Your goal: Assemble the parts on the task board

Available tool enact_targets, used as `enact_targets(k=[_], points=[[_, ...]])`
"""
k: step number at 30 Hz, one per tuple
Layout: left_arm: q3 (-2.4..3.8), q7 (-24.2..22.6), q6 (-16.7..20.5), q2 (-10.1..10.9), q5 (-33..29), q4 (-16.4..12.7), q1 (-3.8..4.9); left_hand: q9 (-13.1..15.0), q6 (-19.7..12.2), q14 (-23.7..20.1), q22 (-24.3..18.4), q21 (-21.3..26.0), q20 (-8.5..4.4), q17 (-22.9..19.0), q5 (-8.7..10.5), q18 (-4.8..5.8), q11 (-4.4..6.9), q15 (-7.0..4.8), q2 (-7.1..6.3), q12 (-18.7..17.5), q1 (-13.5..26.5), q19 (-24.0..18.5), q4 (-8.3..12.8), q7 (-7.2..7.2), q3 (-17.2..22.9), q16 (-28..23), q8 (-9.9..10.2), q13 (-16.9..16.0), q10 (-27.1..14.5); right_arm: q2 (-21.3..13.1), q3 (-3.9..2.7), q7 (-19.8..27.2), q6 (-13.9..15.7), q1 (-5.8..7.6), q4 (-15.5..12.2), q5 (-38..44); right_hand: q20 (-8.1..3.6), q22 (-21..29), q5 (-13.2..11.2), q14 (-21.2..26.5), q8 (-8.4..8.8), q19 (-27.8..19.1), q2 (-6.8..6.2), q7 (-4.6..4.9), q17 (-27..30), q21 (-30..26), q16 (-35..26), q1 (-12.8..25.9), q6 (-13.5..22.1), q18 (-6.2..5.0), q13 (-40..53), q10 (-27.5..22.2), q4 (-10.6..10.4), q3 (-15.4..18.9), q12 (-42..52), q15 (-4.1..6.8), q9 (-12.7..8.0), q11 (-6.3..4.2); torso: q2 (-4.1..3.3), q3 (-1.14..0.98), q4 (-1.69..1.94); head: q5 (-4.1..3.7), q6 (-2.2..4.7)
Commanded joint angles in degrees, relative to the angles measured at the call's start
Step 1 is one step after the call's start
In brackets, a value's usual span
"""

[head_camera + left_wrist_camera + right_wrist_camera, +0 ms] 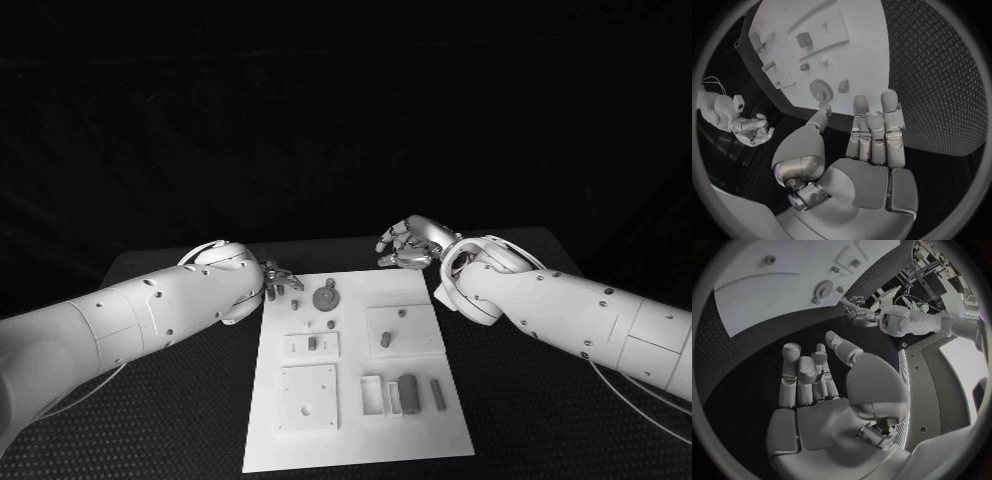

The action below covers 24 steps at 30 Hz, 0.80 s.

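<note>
The white task board [361,440] lies lengthwise in the middle of the table. A round gear-like part [327,297] lies near its far end, with two small parts [297,305] beside it. Short pegs stand in two square plates [313,344] mid-board, and several grey blocks [408,392] sit nearer me. My left hand [277,283] hovers at the board's far left corner, fingers partly curled and holding nothing [870,145]. My right hand [411,243] hangs just beyond the far right corner, also holding nothing [817,385]. In the wrist views the gear [821,90] [823,289] lies just beyond the fingertips.
Black textured table surface [548,420] surrounds the board on both sides. The table's far edge runs close behind my right hand. A square plate with small holes [307,397] sits at the near left of the board.
</note>
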<state>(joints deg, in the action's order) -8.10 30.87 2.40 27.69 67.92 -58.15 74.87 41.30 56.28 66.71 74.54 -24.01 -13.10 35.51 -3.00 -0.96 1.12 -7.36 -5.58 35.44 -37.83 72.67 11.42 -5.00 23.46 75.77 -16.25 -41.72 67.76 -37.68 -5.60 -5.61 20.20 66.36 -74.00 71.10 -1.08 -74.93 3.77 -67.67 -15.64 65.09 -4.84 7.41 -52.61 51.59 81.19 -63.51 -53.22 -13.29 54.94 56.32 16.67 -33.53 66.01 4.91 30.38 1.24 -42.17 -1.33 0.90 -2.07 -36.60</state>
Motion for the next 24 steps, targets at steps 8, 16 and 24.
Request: enact_targets(k=[8,16,24], points=[[-0.51,-1.8,-2.7,-1.1,0.3,1.2,-0.12,0.0,-1.0,-0.5,0.2,0.4,0.39,-0.2,0.17,-1.82,-0.31,0.25,0.84,0.3,-1.9,-0.3,1.1,-0.56,0.5,-0.2,0.5,-0.2,-0.7,0.2,-0.03,0.4,-0.3,0.02,-0.1,0.3,0.01,-1.0,-0.3,0.4,0.39,0.1,-0.30,0.31,0.1,0.0,-0.3,0.4,0.1,-1.71,-0.1,-0.3,-0.4,0.0,0.3,-0.03,0.1,0.07,0.07,0.03,0.07,-0.12,-0.18],[-0.64,-2.3,-3.6,-1.8,-0.3,2.5,-0.73,0.0,-0.9,-0.6,0.5,0.4,0.54,-0.4,0.14,-1.88,-0.37,0.33,1.93,0.5,-2.8,-0.3,2.1,-0.62,0.4,0.0,0.6,-0.3,-0.9,0.3,-0.03,0.4,-0.3,0.02,-0.1,0.3,0.01,-1.0,-0.3,0.4,0.40,0.1,-0.30,0.32,0.1,0.0,-0.3,0.4,0.1,-1.71,-0.1,-0.3,-0.4,0.0,0.3,-0.04,0.1,0.08,0.08,0.04,0.02,-0.08,-0.21],[-0.64,-2.6,-3.7,-2.1,-1.0,2.7,-1.01,-0.1,-0.9,-0.6,0.6,0.4,0.59,-0.5,0.12,-1.89,-0.39,0.35,2.38,0.6,-3.2,-0.3,2.7,-0.64,0.2,0.1,0.7,-0.3,-1.0,0.3,-0.03,0.3,-0.3,0.02,-0.1,0.3,0.01,-1.0,-0.3,0.4,0.40,0.1,-0.29,0.33,0.1,0.0,-0.2,0.5,0.1,-1.71,-0.1,-0.3,-0.4,-0.1,0.3,-0.05,0.1,0.09,0.09,0.03,0.06,-0.21,-0.26]])
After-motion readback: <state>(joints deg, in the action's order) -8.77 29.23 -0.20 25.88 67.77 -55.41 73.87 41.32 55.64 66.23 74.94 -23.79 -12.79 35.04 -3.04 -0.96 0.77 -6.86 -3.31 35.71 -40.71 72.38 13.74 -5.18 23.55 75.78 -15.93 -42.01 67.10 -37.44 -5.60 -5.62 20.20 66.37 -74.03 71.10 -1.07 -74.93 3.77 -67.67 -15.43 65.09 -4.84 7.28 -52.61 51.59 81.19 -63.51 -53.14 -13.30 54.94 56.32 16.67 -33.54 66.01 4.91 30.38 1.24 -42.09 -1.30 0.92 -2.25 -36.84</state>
